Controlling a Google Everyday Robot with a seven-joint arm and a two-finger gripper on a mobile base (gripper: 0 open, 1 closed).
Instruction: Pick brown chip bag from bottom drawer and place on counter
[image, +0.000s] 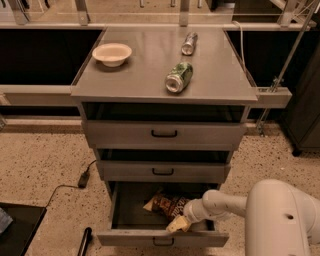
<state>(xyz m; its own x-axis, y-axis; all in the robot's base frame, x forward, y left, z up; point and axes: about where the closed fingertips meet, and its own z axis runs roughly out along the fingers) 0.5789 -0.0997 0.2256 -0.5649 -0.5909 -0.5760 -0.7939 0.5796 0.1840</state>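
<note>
The bottom drawer (130, 238) of the grey cabinet is pulled open and dark inside. The brown chip bag (165, 204) lies in it, about in the middle, dark brown with tan ends. My gripper (177, 224) reaches in from the right on a white arm and sits low in the drawer's front right part, at the bag's near right end. The bag's right end is hidden behind my wrist. The counter (145, 70) is the flat grey top above the three drawers.
On the counter stand a white bowl (112, 53) at the left, a green can (179, 76) lying on its side and a silver can (189, 43) behind it. A black cable and plug (83, 178) lie on the floor at the left. A dark cabinet (307, 115) stands at the right.
</note>
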